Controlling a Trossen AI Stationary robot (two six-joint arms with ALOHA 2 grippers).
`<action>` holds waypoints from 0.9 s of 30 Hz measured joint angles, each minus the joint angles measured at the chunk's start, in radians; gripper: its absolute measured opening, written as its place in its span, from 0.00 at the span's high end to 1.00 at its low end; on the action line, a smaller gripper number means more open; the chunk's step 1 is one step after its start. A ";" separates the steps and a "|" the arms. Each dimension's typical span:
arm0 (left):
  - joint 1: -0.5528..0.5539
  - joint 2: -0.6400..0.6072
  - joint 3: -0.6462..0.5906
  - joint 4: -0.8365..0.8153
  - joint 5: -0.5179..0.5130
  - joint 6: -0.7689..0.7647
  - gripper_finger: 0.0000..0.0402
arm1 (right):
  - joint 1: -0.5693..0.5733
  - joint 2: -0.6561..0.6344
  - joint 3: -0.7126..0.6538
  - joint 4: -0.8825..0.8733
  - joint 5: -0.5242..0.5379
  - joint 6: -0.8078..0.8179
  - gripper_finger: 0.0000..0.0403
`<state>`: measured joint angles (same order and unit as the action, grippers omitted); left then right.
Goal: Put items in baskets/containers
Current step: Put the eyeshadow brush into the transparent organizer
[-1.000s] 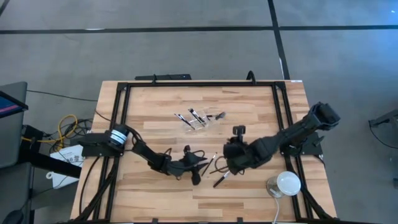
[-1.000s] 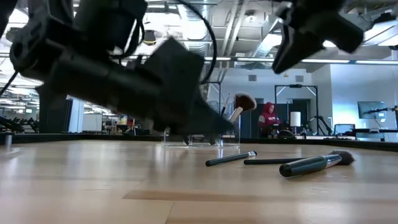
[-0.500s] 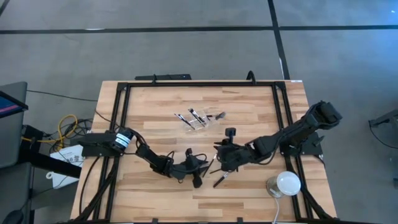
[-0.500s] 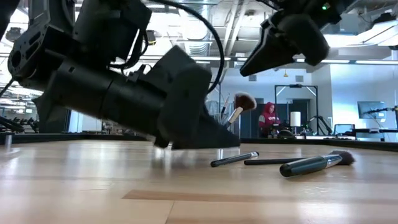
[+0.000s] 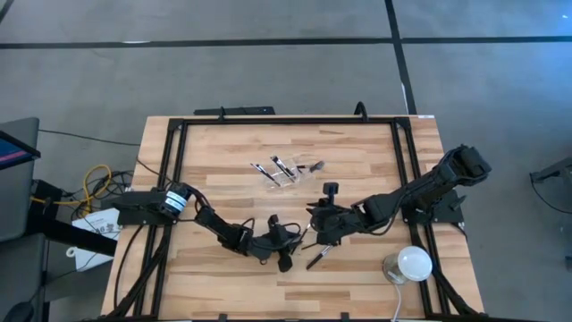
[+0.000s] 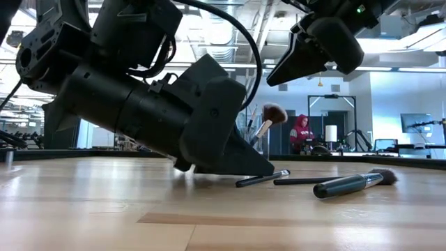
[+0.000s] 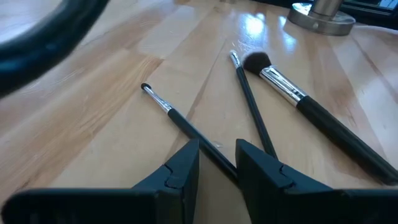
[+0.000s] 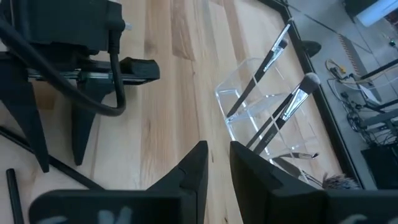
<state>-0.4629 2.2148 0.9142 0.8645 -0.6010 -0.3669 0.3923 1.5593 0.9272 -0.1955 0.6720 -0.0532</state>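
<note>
Three loose brushes lie flat on the wood between my grippers: a thin one (image 7: 168, 112), a second thin one (image 7: 252, 106) and a thick one with a silver ferrule (image 7: 317, 112). My left gripper (image 7: 217, 165) is low at the table (image 6: 268, 171) and open. Its fingers stand either side of the first thin brush's handle; whether they touch it, I cannot tell. My right gripper (image 8: 217, 152) hangs above the table (image 6: 279, 73), slightly open and empty, just right of the left one (image 5: 311, 224). The clear container (image 8: 273, 118) farther back (image 5: 288, 172) holds several brushes, which lean in it.
A white dome-shaped object (image 5: 411, 264) stands near the table's front right corner; its base (image 7: 322, 14) shows beyond the loose brushes. A black frame (image 5: 268, 121) runs round the table. A person stands in the room behind (image 6: 301, 129).
My right gripper has moved down and toward the table's left, tipping its fingers and rolling its wrist. My left gripper has tipped its fingers down a little, close to the table top by the thin brush. The brushes have not moved.
</note>
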 joint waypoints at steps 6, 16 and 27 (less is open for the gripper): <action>0.000 -0.005 0.003 -0.072 -0.008 -0.015 0.75 | 0.000 0.000 0.000 -0.002 0.000 0.000 0.86; -0.002 -0.097 -0.003 -0.233 0.008 0.102 0.75 | 0.000 0.001 0.001 -0.006 0.000 0.000 0.86; 0.018 -0.317 -0.005 -0.561 0.031 0.024 0.75 | 0.000 0.001 0.001 -0.005 -0.002 0.001 0.86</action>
<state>-0.4446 1.8975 0.9096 0.3034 -0.5703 -0.3428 0.3920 1.5600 0.9279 -0.2010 0.6702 -0.0526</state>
